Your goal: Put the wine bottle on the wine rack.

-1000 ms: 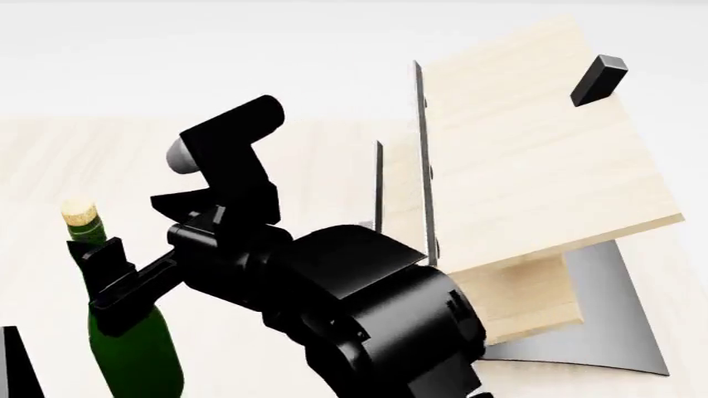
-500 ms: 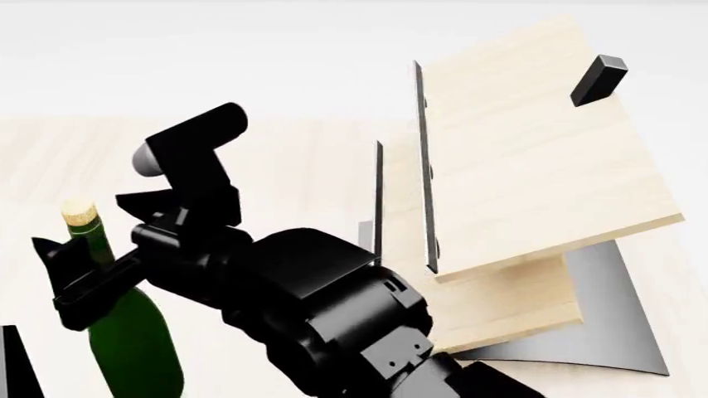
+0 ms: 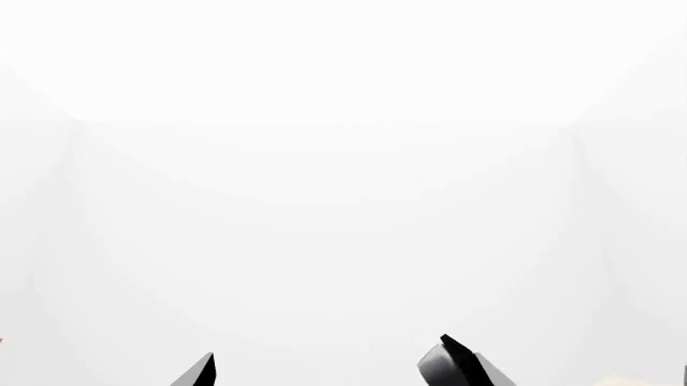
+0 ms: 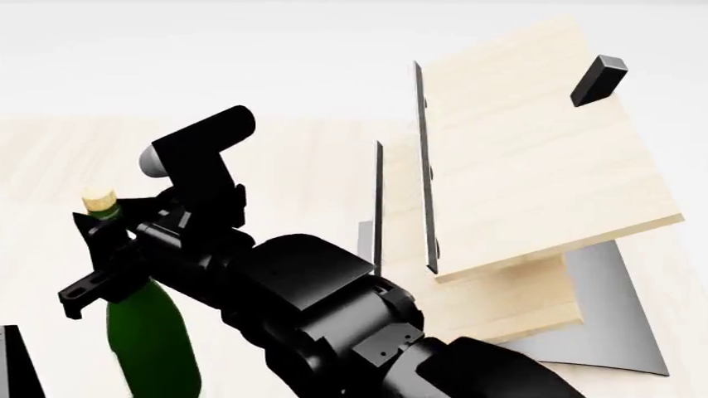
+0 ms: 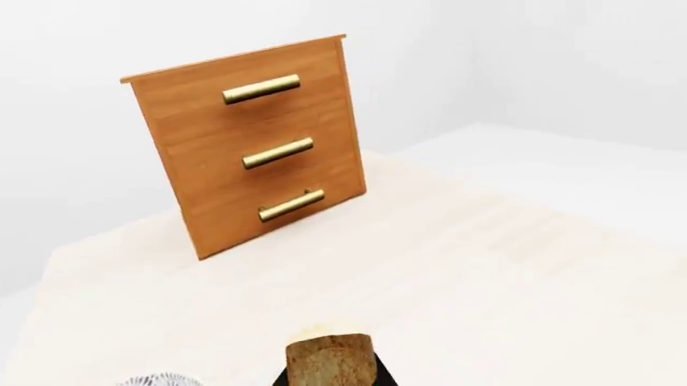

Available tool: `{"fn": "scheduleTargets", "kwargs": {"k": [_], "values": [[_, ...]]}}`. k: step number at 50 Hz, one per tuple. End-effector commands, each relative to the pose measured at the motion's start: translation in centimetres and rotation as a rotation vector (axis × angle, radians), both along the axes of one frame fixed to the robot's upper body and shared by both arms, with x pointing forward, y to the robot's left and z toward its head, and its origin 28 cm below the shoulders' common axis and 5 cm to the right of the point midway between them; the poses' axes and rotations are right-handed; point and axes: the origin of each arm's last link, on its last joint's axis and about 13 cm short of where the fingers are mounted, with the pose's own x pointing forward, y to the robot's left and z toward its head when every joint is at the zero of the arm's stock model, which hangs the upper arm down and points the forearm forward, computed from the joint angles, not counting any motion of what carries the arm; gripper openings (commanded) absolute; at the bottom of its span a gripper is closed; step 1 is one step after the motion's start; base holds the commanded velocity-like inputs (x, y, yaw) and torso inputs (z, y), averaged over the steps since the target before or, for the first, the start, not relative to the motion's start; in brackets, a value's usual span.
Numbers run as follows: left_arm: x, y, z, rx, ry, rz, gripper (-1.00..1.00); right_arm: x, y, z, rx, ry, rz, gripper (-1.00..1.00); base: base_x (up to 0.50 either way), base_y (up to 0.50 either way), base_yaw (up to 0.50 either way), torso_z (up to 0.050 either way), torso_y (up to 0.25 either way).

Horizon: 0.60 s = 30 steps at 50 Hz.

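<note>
The light wood bench [image 4: 45, 166] is carrying everything in the head view, its pale planks stretching away toward a white wall. The wine rack [image 4: 520, 157] is standing on it at the view's right: two slanted light wood boards with thin black edge strips, a small black block [image 4: 598, 80] sitting near the upper board's far corner, all resting on a curved grey metal base [image 4: 603, 319].

A bulky black arm [image 4: 321, 315] is reaching across the lower middle of the head view toward the view's left, away from the rack. At its end the right gripper [image 4: 99, 257] is closing around the neck of the wine bottle [image 4: 149, 340], just below the tan cork [image 4: 98, 199]; the bottle is standing upright on the bench at the view's left, well apart from the rack, its dark green body showing below the gripper.

The right wrist view is looking past the cork [image 5: 331, 359] toward a reddish-brown cabinet [image 5: 252, 141] with three brass handles, standing farther back on the bench.

The left gripper [image 3: 333, 371] is showing in its own wrist view only as two black fingertips set wide apart, released and holding nothing, against a blank white background.
</note>
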Motion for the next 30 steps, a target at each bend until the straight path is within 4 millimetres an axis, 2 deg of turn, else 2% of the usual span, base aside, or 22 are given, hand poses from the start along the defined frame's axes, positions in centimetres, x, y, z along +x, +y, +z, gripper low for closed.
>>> {"fn": "scheduleTargets", "kwargs": {"k": [1, 6, 9, 15, 22, 30], "values": [[0.0, 0.0, -0.1, 0.001, 0.001, -0.002, 1.0, -0.3, 0.3, -0.8, -0.004, 0.0, 0.001, -1.0, 0.0, 0.0, 0.0, 0.0, 0.0], [0.0, -0.1, 0.0, 0.001, 0.001, -0.003, 1.0, -0.2, 0.4, -0.3, 0.012, -0.016, -0.006, -1.0, 0.0, 0.0, 0.0, 0.0, 0.0], [0.0, 0.0, 0.0, 0.001, 0.001, -0.003, 1.0, -0.2, 0.1, 0.7, 0.036, -0.04, -0.019, -1.0, 0.0, 0.0, 0.0, 0.0, 0.0], [-0.1, -0.1, -0.1, 0.003, 0.001, -0.006, 1.0, -1.0, -1.1, 5.1, 0.091, -0.106, -0.059, -1.0, 0.0, 0.0, 0.0, 0.0, 0.0], [-0.1, -0.1, -0.1, 0.003, 0.001, -0.007, 1.0, -1.6, -2.5, 8.1, 0.126, -0.155, -0.113, -1.0, 0.0, 0.0, 0.0, 0.0, 0.0], [0.0, -0.2, -0.1, 0.007, 0.003, -0.009, 1.0, -2.2, -3.9, 10.6, 0.169, -0.199, -0.167, -1.0, 0.0, 0.0, 0.0, 0.0, 0.0]]}}
